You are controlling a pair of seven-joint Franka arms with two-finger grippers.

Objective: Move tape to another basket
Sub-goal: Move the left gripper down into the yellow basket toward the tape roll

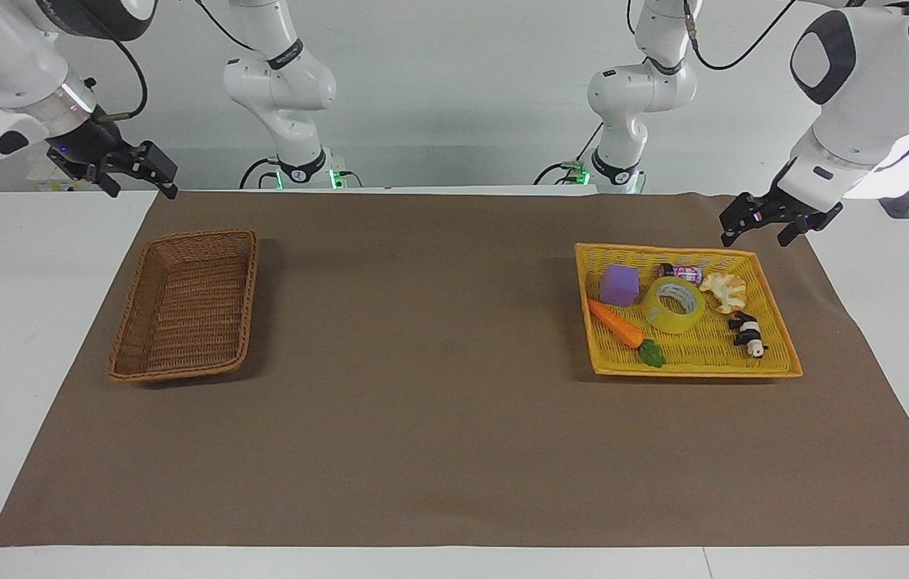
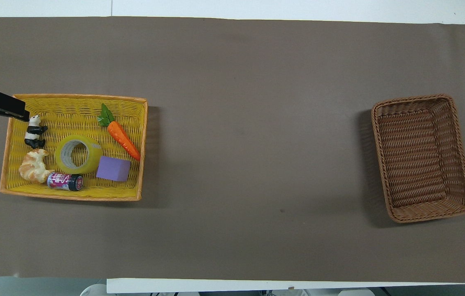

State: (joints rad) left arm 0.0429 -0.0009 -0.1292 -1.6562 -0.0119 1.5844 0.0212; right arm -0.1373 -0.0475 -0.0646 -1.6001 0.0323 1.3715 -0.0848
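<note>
Fingers of the left gripper [image 1: 770, 227] stand spread and grasp nothing, raised over the yellow basket's [image 1: 776, 312] corner by the panda. Right gripper [image 1: 138, 170]: fingers parted, empty, raised near the brown basket. The tape [image 1: 673, 305] lies in the yellow basket between the purple cube [image 1: 620, 284] and the croissant [image 1: 725, 290].

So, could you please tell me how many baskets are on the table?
2: the yellow basket at the left arm's end, holding the tape; the brown basket at the right arm's end.

Robotics lab, two Franka arms [image 1: 285, 88] at white table [image 1: 36, 265], brown mat [image 1: 422, 402], toy props.
</note>
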